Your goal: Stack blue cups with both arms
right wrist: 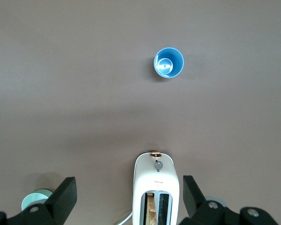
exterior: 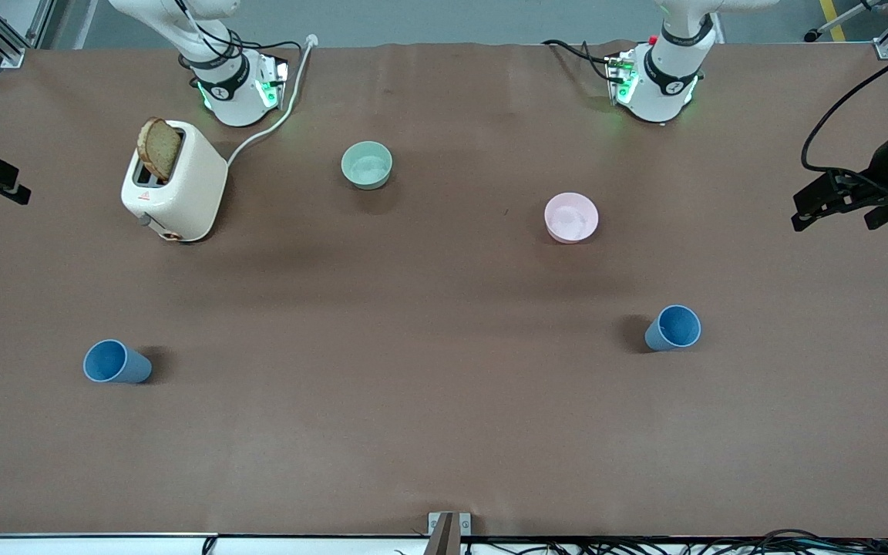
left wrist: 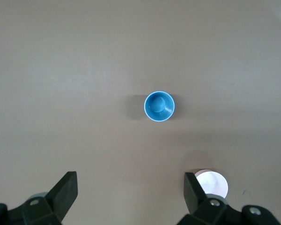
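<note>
Two blue cups stand upright and apart on the brown table. One cup (exterior: 116, 362) is toward the right arm's end and also shows in the right wrist view (right wrist: 168, 63). The other cup (exterior: 674, 328) is toward the left arm's end and shows in the left wrist view (left wrist: 159, 106). My left gripper (left wrist: 130, 187) is open and empty, high over the table, beside the pink bowl. My right gripper (right wrist: 129, 187) is open and empty, high over the toaster. Both grippers show in the front view; the arm bases do too.
A white toaster (exterior: 178, 185) with a bread slice (exterior: 159, 148) stands near the right arm's base, its cord trailing to the base. A pale green bowl (exterior: 367, 165) and a pink bowl (exterior: 571, 217) sit farther from the front camera than the cups. My left gripper juts in at the left arm's end.
</note>
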Robot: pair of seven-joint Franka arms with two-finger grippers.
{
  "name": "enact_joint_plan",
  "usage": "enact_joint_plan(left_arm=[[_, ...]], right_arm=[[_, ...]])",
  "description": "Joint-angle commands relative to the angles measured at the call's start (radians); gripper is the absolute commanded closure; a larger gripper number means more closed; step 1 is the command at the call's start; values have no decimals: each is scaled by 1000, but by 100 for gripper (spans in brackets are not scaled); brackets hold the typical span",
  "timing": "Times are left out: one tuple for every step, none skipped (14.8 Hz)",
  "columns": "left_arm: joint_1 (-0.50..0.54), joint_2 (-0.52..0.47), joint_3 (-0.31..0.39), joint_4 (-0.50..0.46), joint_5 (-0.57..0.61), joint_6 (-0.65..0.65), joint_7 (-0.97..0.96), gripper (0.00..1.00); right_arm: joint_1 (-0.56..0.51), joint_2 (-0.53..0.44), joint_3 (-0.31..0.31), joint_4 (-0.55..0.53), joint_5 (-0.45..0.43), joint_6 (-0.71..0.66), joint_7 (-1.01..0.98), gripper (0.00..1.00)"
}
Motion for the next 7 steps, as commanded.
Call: enact_joint_plan(left_arm=[[3,16,-2,4,1,-3,7,0],[1,27,-2,4,1,-3,7,0],[1,28,-2,2,1,-3,9,0],[3,34,-2,-1,3,-5,12,0],[3,50,-2,0,13,-5,9,0],[3,74,-2,2,15,-5,16,0],[9,96,-2,-4,1,-5,19,0]], right_arm=[[-35,18,5,-15,-1,61,-13,0],[-47,50,5,-15,-1,84,-13,0],[-63,83,5,-15,-1,118,-14,0],[-74,128,5,-15,-1,168,-23,0],[-81,168,5,-15,0,211,-35,0],[-83,200,5,-15,0,265,-42,0],[-86,234,5,-15,-1,315,-51,0]])
